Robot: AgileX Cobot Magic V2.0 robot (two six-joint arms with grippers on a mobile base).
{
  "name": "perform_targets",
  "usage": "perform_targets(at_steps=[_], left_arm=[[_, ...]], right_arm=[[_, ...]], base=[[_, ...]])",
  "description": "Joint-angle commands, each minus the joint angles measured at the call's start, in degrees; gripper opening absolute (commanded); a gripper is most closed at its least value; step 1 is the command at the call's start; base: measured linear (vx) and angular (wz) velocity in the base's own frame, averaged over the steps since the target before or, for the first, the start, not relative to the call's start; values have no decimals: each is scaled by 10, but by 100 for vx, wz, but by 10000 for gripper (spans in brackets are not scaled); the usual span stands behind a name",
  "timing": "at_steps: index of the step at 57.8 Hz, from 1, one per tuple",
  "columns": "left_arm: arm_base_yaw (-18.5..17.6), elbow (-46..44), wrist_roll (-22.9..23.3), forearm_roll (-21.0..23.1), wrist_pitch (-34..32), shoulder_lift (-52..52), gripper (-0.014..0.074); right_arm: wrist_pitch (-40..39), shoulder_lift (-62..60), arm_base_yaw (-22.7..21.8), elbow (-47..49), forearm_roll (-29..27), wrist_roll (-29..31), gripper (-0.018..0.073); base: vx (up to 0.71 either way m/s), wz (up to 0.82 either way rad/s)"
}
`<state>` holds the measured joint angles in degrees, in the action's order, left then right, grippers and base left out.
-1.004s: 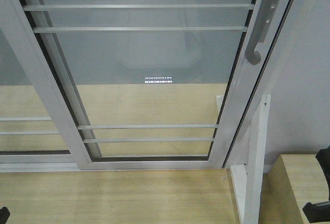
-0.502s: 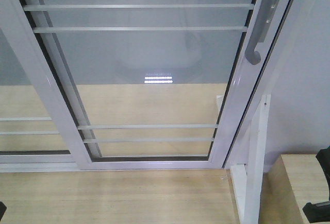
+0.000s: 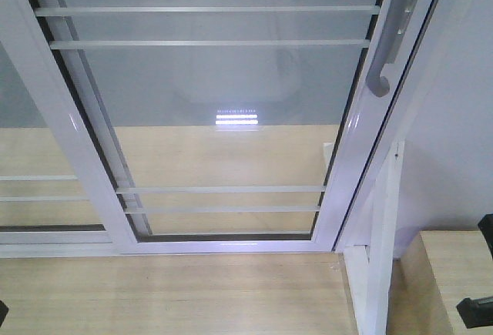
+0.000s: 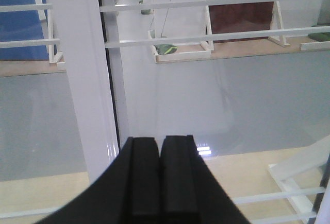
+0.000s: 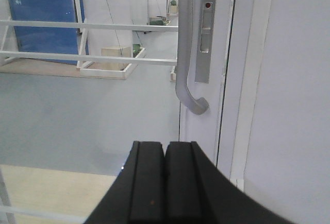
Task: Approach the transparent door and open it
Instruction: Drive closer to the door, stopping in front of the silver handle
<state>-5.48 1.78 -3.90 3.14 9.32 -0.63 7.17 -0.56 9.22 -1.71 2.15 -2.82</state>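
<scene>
Transparent door [image 3: 216,81]: likely heavy, stiff, fragile glass; take its grey handle [image 5: 184,54], right. Left gripper [image 4: 160,149], right gripper [image 5: 165,152] both closed, empty.

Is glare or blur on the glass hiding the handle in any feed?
Front view: a striped light reflection sits mid-glass on the transparent door, clear of the sharp grey handle. Right wrist view: handle crisp, no glare, above the right claw. Left wrist view: small glint beside the left claw; no handle in frame.
</scene>
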Motion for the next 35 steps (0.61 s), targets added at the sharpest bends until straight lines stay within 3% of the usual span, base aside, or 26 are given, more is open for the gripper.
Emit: perform_targets(at_steps=[1,7,13,25,35], left_arm=[[-3,4,3,6,-82,-8,-6],[-3,4,5,8,-149,-8,-6],[-3,-3,45,35,-225,-8,-6],[-3,-78,47,28,-203,24,-6],[-3,-157,39,28,-222,176,-6]], right_arm=[[-67,-8,-1,-2,5,3,-4],[-103,-8,-1,-1,5,3,-4],[-135,-7,-1,17,5,3,-4],[-93,69,-1,138,5,5,-4],[-79,229,-1,272,7,5,-4]], base=[[0,0],[0,0],[0,0],[0,0],[0,0]])
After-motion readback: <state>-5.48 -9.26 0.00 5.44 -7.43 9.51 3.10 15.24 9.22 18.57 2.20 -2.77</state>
